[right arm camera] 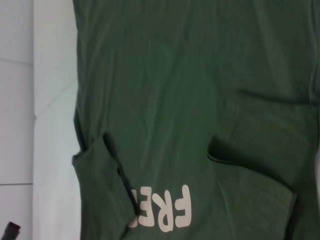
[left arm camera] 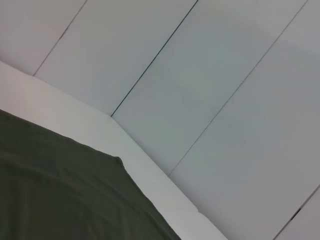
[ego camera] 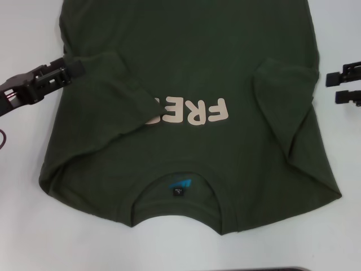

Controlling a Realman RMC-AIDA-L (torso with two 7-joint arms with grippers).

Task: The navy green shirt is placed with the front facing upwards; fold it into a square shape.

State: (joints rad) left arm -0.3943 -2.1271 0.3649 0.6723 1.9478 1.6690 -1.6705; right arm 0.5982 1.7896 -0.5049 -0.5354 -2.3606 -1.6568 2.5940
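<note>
The navy green shirt (ego camera: 192,68) lies flat on the white table, front up, with its ribbed collar (ego camera: 177,172) and small neck label (ego camera: 179,188) nearest me. Both short sleeves are folded inward. The left sleeve (ego camera: 121,96) covers the end of the cream lettering (ego camera: 194,112). The right sleeve (ego camera: 287,96) lies beside it. My left gripper (ego camera: 76,66) is at the shirt's left edge by the folded sleeve. My right gripper (ego camera: 334,84) stands open and empty just off the shirt's right edge. The shirt (right arm camera: 175,100) fills most of the right wrist view. One corner of the shirt (left arm camera: 60,200) shows in the left wrist view.
Bare white table (ego camera: 28,226) surrounds the shirt. A red cable (ego camera: 3,138) shows at the far left, and a dark object (ego camera: 265,269) lies at the near table edge. Beyond the table edge (left arm camera: 150,165) are grey panels (left arm camera: 225,100).
</note>
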